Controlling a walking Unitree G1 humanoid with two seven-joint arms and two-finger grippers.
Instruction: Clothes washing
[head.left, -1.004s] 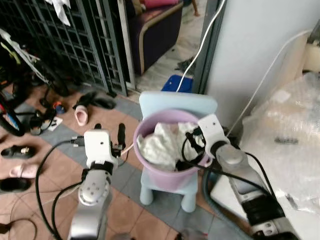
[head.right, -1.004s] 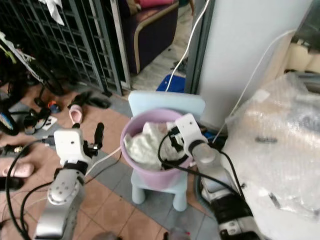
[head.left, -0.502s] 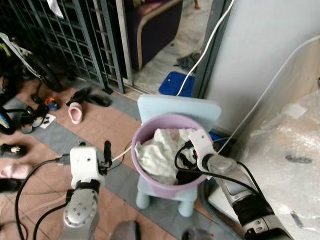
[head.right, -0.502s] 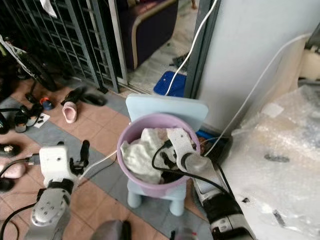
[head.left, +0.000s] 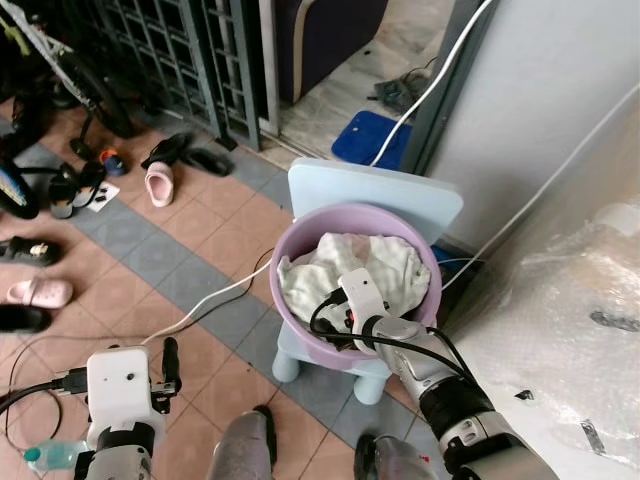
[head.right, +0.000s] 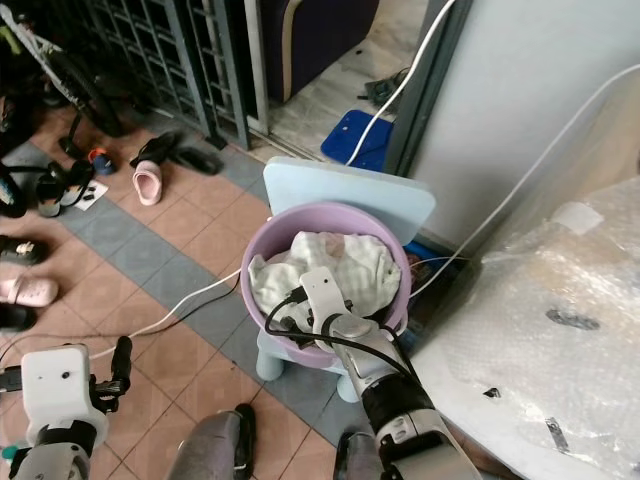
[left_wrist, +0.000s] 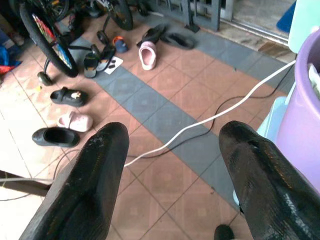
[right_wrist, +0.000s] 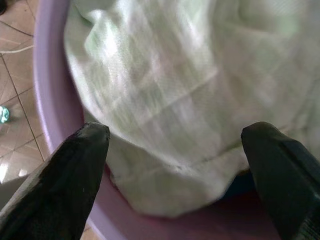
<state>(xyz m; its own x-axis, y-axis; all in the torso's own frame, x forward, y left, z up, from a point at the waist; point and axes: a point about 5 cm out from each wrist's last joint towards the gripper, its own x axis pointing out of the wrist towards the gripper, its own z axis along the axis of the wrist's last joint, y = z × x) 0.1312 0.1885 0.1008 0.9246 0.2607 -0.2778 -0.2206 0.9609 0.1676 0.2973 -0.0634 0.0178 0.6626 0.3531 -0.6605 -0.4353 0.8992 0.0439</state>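
Note:
A purple basin (head.left: 295, 240) stands on a light blue child's chair (head.left: 380, 195), heaped with white and pale green clothes (head.left: 355, 265). My right gripper (head.left: 343, 312) is at the basin's near rim. In the right wrist view it is open (right_wrist: 175, 150), its fingers (right_wrist: 75, 170) spread over the clothes (right_wrist: 170, 75) just inside the rim (right_wrist: 47, 100), holding nothing. My left gripper (head.left: 168, 362) hangs low to the left of the chair. It is open (left_wrist: 172, 145) above the tiled floor, with the basin's side (left_wrist: 306, 115) just beside it.
A white cable (head.left: 200, 305) runs across the floor tiles towards the chair. Slippers and shoes (head.left: 158, 183) lie by the metal gate (head.left: 160, 40), with a bicycle (left_wrist: 45, 40) further left. A bubble-wrapped bulk (head.left: 580, 300) and a white wall (head.left: 560, 90) close off the right.
The view has shifted and now looks down more steeply. My right gripper has drawn back from the basin's right side to its near rim. My left arm sits lower in the picture.

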